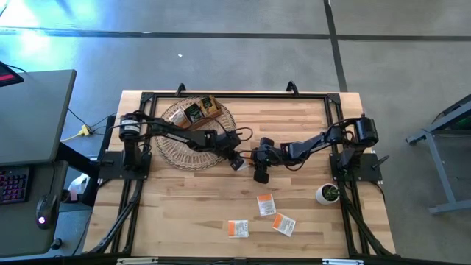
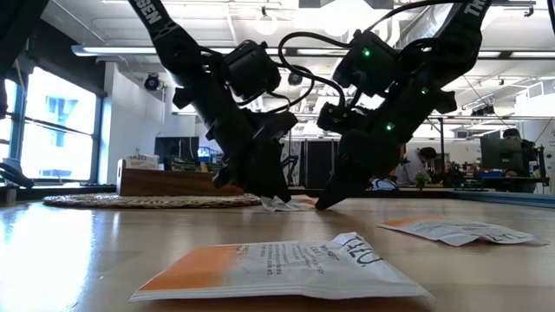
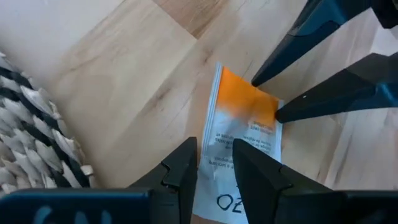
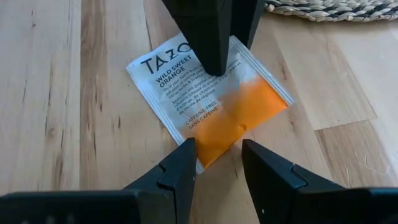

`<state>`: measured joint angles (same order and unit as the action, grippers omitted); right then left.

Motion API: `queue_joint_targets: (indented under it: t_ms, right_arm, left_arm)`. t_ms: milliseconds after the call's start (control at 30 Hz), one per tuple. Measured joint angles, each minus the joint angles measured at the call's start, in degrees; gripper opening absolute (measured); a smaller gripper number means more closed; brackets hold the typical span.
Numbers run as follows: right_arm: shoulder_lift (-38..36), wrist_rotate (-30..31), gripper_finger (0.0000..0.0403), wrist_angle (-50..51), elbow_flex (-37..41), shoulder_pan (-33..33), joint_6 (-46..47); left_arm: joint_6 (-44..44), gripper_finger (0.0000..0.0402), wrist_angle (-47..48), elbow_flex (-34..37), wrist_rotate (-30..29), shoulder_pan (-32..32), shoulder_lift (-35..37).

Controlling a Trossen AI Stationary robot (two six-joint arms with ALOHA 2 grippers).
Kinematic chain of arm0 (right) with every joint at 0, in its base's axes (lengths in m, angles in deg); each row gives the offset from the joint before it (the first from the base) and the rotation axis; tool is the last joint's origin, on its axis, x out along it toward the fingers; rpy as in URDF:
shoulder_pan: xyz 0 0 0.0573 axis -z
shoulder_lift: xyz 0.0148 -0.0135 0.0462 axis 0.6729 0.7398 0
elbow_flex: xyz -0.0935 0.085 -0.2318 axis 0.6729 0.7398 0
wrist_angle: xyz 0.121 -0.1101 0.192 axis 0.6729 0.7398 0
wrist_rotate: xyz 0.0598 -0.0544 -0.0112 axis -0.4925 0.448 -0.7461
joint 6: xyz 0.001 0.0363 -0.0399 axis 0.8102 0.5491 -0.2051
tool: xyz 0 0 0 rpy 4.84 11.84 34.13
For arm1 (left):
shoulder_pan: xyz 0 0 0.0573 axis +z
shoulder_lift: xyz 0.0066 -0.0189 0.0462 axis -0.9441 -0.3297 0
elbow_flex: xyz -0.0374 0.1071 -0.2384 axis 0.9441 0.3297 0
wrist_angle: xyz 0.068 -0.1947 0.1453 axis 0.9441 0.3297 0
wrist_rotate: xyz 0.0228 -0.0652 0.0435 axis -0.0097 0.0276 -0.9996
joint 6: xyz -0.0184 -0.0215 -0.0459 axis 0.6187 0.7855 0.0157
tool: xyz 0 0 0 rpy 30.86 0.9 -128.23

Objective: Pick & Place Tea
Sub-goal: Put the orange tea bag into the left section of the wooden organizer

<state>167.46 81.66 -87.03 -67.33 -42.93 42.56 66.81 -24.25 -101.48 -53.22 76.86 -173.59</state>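
- The table (image 1: pixel 184 199) carries a round woven mat (image 1: pixel 176 143) at its far left, with a wooden box (image 1: pixel 200 110) on it; everything below is placed from that mat.
- Both arms meet just off the mat's right edge, over one white-and-orange tea bag (image 4: pixel 208 93) lying flat on the wood.
- The left gripper (image 3: pixel 214 165) is nearer the mat, fingers partly parted astride the bag's white end; whether they pinch it I cannot tell.
- The right gripper (image 4: pixel 214 165) comes from the opposite side, fingers spread, tips at the orange end, holding nothing.
- The bag's long axis runs between the two grippers, so either could take it; the left looks better set.
- Three more sachets (image 1: pixel 265 206) lie well away from the mat, toward the near edge.
- Only the wrist views show the bag clearly; from above the grippers hide most of it.
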Motion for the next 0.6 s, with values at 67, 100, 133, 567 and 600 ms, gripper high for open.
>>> queue_joint_targets:
  t_ms: [67, 100, 133, 567, 600]
  right_arm:
    - [0.0, 0.0, 0.0129, 0.0, 0.0, 0.0, 0.0]
    - [0.0, 0.0, 0.0129, 0.0, 0.0, 0.0, 0.0]
    - [0.0, 0.1, 0.0129, 0.0, 0.0, 0.0, 0.0]
    - [-0.3, -0.5, 0.0129, -0.5, 0.1, 0.1, -2.6]
    - [-0.8, -1.1, 0.0129, -0.4, 0.1, 0.1, -3.5]
  left_arm:
    - [0.2, 0.0103, 0.0, 0.1, 0.7, 0.0, 0.5]
    - [0.2, 0.0101, 0.0, 0.1, 0.9, -0.1, 0.5]
    - [0.2, 0.0097, 0.0, 0.1, 1.0, -0.1, 0.5]
    - [-1.5, 0.0018, 1.0, 0.2, 3.0, -0.2, 1.6]
    - [-2.1, 0.0012, 1.7, 0.2, 3.1, -0.2, 2.6]
